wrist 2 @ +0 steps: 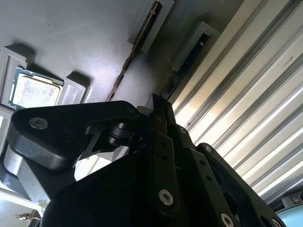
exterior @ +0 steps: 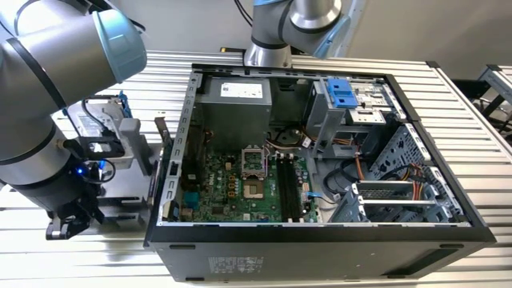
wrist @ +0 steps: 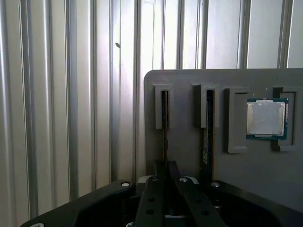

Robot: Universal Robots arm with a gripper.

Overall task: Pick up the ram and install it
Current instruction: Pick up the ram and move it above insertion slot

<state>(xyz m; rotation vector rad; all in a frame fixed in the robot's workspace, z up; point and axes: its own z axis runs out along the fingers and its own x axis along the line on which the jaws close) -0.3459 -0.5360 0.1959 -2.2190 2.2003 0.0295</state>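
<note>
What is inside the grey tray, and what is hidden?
The first ram stick and second ram stick stand on edge in slots of the tray; a processor chip lies in a recess. The gripper covers the first stick's near end.

No text readable anywhere.
- White label on power supply (exterior: 241, 90), exterior view: dark print, too small to read.
- Pale label strip on computer case outer wall (exterior: 236, 264), lower side: rows of print, illegible.
- Small white stickers on drive cage (exterior: 366, 117), next to blue bracket (exterior: 344, 93): unreadable.
- Processor (wrist: 266, 118) in grey tray (wrist: 189, 94), first wrist view: lid pale, no characters made out.
- Small dark mark on bench rail (wrist 2: 288, 59), second wrist view: letter or scratch, cannot tell.
</note>
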